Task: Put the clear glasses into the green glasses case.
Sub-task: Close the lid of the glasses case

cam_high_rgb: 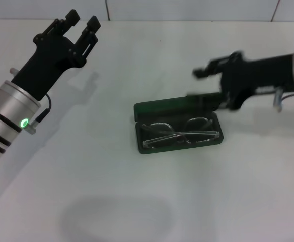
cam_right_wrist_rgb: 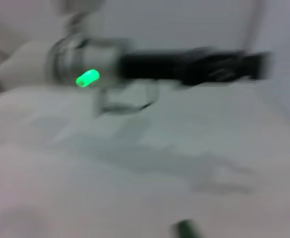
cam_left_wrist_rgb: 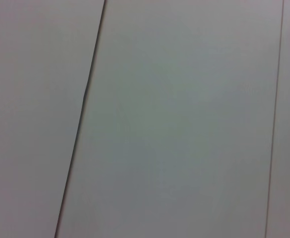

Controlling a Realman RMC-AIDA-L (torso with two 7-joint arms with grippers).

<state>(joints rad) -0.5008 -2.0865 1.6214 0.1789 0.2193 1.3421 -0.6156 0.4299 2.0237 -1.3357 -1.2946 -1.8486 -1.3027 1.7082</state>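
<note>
At the centre of the head view, on a white table point(cam_high_rgb: 86, 191), the green glasses case point(cam_high_rgb: 179, 126) lies open, its long axis running left to right, lid raised along the far edge. The clear glasses point(cam_high_rgb: 179, 132) rest inside the tray, lengthwise, arms folded across the lenses. Bare surface surrounds the case on the near and left sides. At right, the right gripper point(cam_high_rgb: 220, 91) hovers at the lid's right end; blur hides whether it touches the lid or how its fingers stand. At upper left, the left gripper point(cam_high_rgb: 80, 22) is held high, fingers spread, holding nothing.
</note>
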